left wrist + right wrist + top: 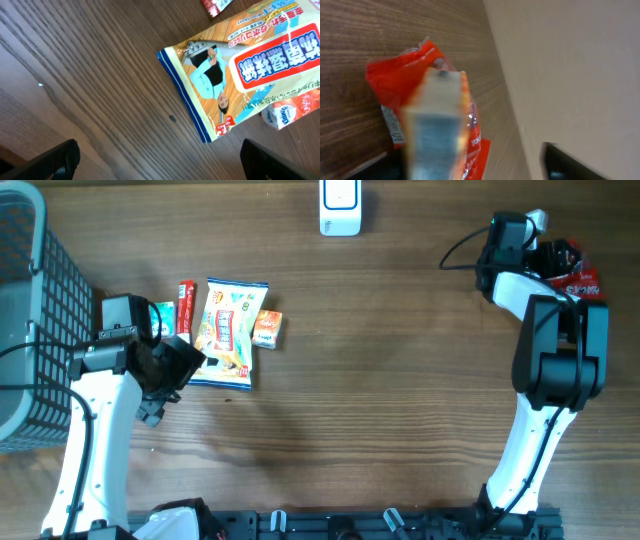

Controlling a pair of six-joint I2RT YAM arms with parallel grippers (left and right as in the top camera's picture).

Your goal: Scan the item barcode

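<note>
A white barcode scanner (340,207) stands at the table's far edge. My right gripper (548,252) is at the far right over a pile of red packets (578,275). In the right wrist view its jaws (470,167) stand wide apart, and a blurred pale box with orange edges (435,130) hangs between them above the red packets (402,75), clear of the right finger. My left gripper (168,375) is open, empty, just below a large snack bag (228,330). The left wrist view shows that bag (240,75) ahead of the open jaws (160,160).
A small orange packet (266,328), a red box (186,305) and a green pack (163,315) lie round the snack bag. A grey mesh basket (30,330) fills the left edge. The table's right edge (500,90) runs close beside the red packets.
</note>
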